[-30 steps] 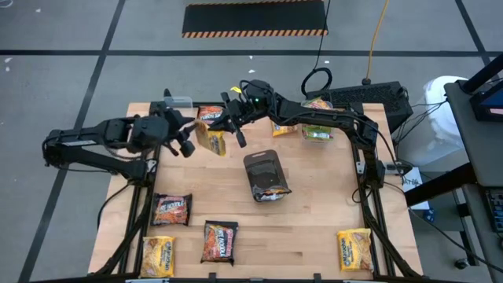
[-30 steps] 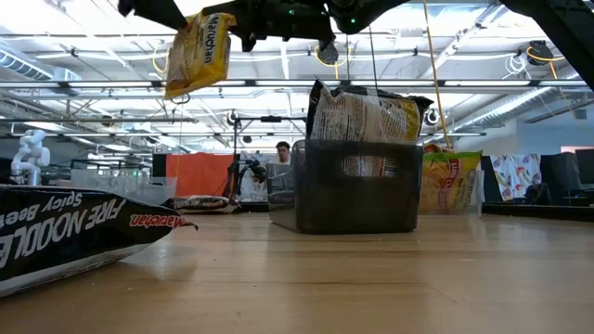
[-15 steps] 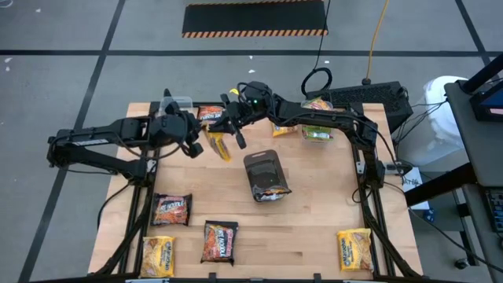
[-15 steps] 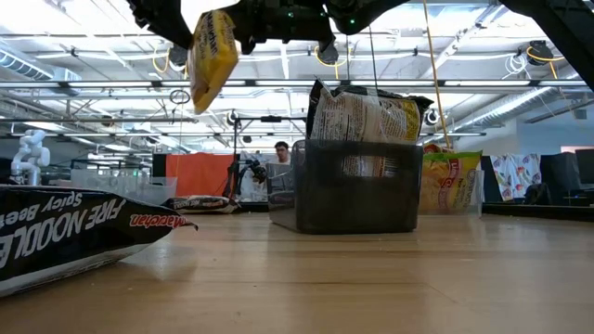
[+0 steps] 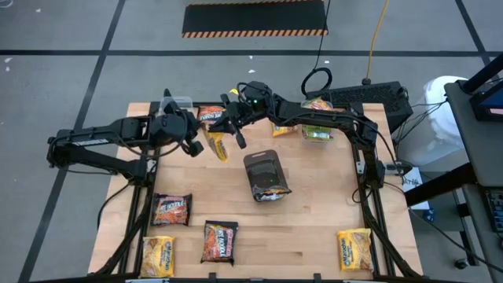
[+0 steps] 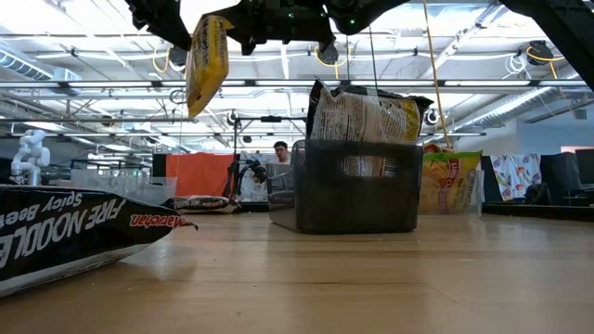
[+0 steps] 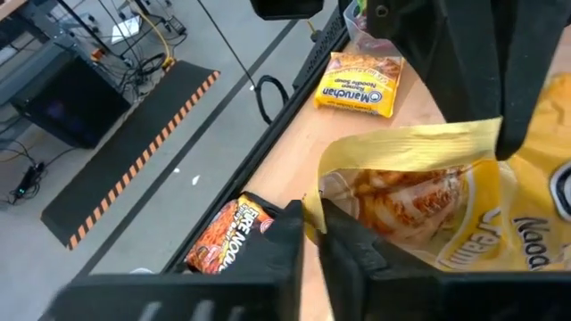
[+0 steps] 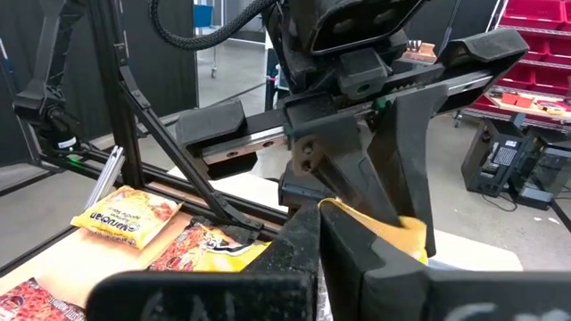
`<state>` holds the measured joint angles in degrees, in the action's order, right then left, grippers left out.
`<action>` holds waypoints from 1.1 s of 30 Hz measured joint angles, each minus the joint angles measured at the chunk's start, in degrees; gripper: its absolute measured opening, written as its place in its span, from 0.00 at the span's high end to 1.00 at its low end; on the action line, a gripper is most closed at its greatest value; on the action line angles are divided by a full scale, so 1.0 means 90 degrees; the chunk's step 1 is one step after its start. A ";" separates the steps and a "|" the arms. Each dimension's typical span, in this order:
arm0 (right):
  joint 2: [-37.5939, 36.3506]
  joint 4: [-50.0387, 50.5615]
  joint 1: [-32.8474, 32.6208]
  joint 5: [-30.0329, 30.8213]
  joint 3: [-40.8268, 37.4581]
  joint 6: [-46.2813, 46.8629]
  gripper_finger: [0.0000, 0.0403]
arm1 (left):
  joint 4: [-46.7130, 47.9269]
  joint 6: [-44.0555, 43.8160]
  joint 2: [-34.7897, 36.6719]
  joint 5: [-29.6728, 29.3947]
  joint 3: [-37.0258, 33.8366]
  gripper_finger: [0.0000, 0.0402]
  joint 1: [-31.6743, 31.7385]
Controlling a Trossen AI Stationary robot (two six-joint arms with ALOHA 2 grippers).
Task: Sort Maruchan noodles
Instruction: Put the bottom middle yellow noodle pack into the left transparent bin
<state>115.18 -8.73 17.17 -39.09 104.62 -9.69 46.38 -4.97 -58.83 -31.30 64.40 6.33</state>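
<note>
Yellow noodle packet hanging above the counter, behind the dark tray, pinched by both left gripper and right gripper, each closed on an edge; workshop beyond

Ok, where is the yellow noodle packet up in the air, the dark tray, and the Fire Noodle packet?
yellow noodle packet [image 6: 208,60], low view, middle of its hanging side.
dark tray [image 6: 357,197], low view, front wall.
Fire Noodle packet [image 6: 70,227], low view, on the white lettering.
</note>
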 joint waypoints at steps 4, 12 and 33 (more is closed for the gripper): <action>0.0000 0.0002 0.0000 0.0002 0.0002 0.0000 1.00 | 0.0002 -0.0058 0.0000 0.0027 -0.0002 0.98 0.0093; -0.0036 0.0000 0.0000 -0.0018 0.0012 0.0016 1.00 | 0.0025 -0.0276 0.0000 0.0063 -0.0005 0.99 0.0100; -0.0809 0.0283 -0.0007 -0.0012 0.0022 0.0335 1.00 | 0.0856 -0.0928 -0.0002 -0.0026 -0.0015 1.00 0.0529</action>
<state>107.89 -6.18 17.10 -39.20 104.81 -6.68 54.08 -13.32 -58.85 -31.53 64.27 11.09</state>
